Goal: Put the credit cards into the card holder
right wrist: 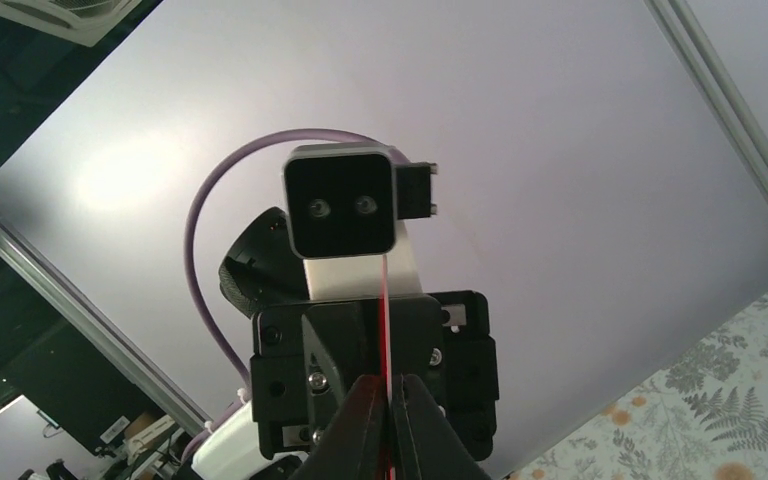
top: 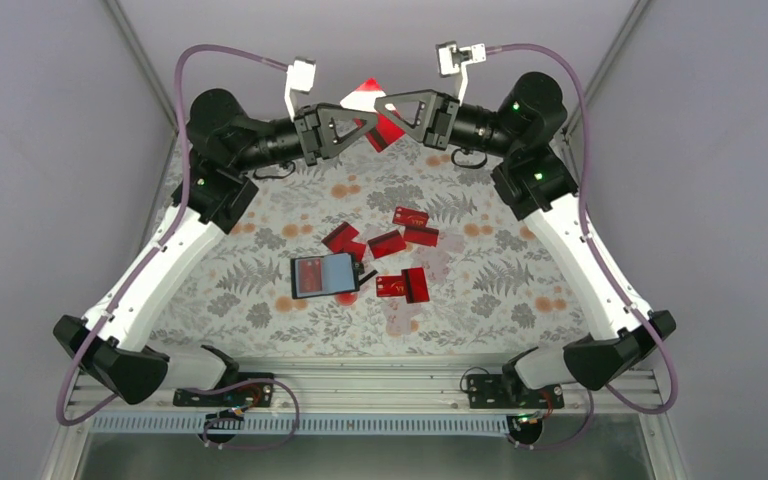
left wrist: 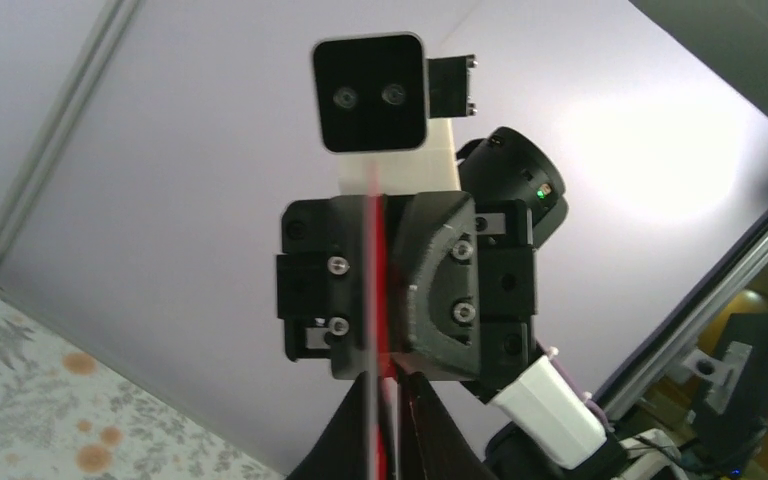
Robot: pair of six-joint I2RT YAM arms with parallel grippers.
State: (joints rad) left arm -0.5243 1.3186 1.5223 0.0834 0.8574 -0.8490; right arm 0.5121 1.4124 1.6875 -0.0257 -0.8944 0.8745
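Observation:
One red credit card hangs in the air at the back of the table, pinched from both sides. My left gripper is shut on it from the left and my right gripper is shut on it from the right. Both wrist views show the card edge-on: the card runs between the left gripper's fingers, and the card between the right gripper's fingers. The black card holder lies on the table with its shiny face up. Several red cards lie around it.
The flowered tablecloth covers the table. Loose cards lie right of the holder and behind it. Grey walls close in the back and sides. Both arm bases sit on the rail at the near edge.

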